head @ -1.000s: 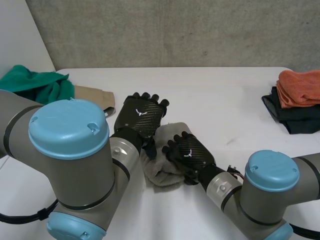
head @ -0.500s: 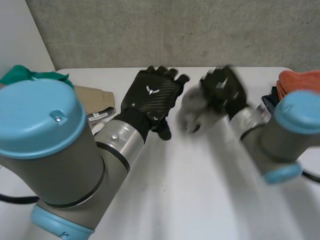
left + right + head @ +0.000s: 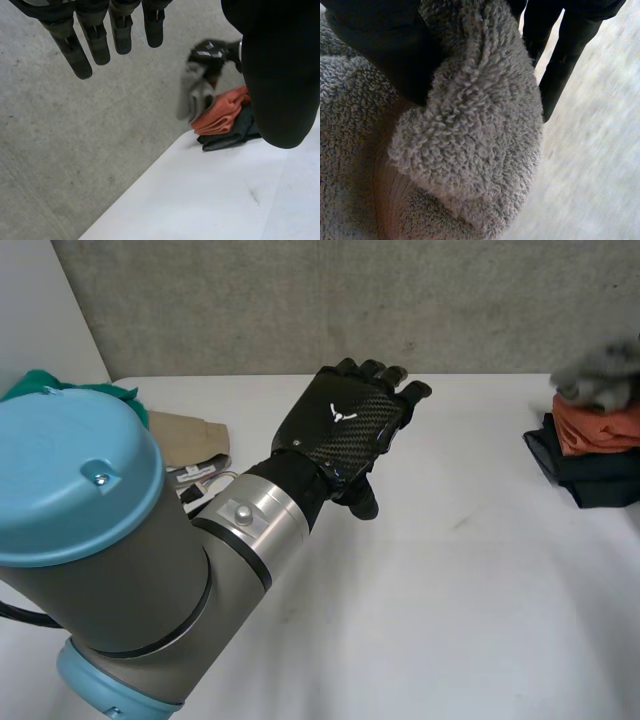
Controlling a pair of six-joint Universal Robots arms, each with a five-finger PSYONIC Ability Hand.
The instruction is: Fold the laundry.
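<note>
Far left corner of the table (image 3: 450, 620): green cloth (image 3: 60, 400) bunched up, tan cloth (image 3: 185, 438) just beside it, neither looks folded.

Left hand (image 3: 345, 428) hovers over the middle of the table, toward the far edge. Its fingers (image 3: 80, 47) are straight and slightly spread, thumb off to one side, holding nothing.

Right edge: orange cloth (image 3: 598, 428) sits folded on a dark cloth (image 3: 580, 478), which reads as the done stack.

The grey towel (image 3: 470, 130) hangs in the air just above that stack, in a compact bundle, clear of the table. The right hand (image 3: 209, 52) carries it: thumb and palm clamp the terry on one side, fingers (image 3: 559, 60) run down the other.

Step in hand, as a judgement: placing the towel on the stack. Folding of this piece looks finished; the pile at the far left corner is not yet done.

Next move calls for:
- Lower the towel square onto the orange cloth.
- Release only once it is supported, so the fold doesn't spring open.
- Don't nudge the stack off the right edge.

The left hand is free to go for the tan cloth.
</note>
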